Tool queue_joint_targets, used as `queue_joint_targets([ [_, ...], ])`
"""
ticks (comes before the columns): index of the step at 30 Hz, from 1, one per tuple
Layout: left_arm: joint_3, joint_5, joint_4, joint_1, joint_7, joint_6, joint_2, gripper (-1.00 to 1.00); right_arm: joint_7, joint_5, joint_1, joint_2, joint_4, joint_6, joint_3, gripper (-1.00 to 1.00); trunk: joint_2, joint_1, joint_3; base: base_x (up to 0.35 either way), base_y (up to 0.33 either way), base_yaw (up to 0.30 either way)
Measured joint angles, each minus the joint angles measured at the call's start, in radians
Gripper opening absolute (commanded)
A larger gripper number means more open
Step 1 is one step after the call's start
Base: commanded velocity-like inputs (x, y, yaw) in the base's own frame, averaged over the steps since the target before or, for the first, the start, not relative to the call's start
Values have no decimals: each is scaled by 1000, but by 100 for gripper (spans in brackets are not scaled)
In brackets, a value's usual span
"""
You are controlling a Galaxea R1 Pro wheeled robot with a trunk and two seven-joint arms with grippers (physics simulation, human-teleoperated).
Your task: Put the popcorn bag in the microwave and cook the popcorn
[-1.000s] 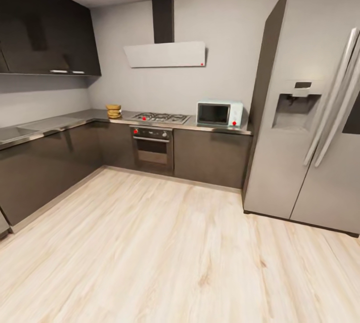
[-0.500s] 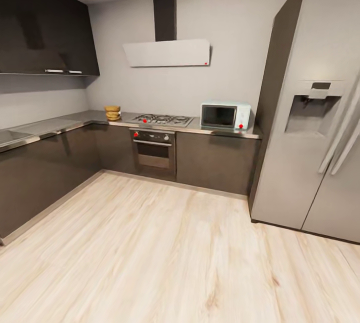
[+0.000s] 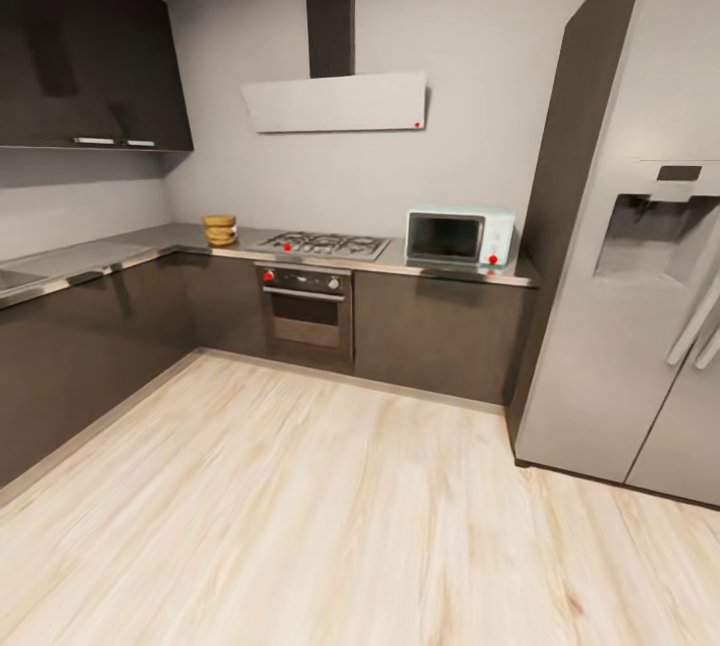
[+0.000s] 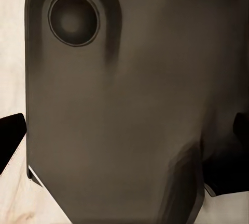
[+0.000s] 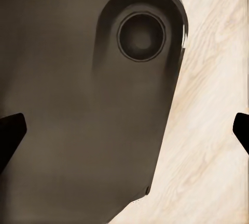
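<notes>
Here, popcorn bag (image 3: 219, 229) on far countertop (image 3: 120, 250); both claws spread, released.

No readable text, label, brand, number or sign appears anywhere. The microwave (image 3: 459, 237) at center right of the frame carries just a red dot, and the range hood (image 3: 335, 103) above likewise, both without lettering.
</notes>
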Motion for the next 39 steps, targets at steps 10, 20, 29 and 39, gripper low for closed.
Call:
queue_joint_targets([
  [10,-3,-1,0,0,1,-1,-3,100,1,-12,0,3,-3,-10,-7,100,0,0,0,326,0,-156],
  [20,-1,3,0,0,1,0,-2,100,1,-12,0,3,-3,-14,-7,100,0,0,0,325,29,-286],
  [29,-1,6,0,0,0,0,-2,100,2,-10,0,1,-3,-14,-4,100,0,0,0,325,132,-78],
  [39,-1,3,0,0,0,0,-2,100,1,-1,0,1,-3,-11,3,100,0,0,0,325,140,0],
])
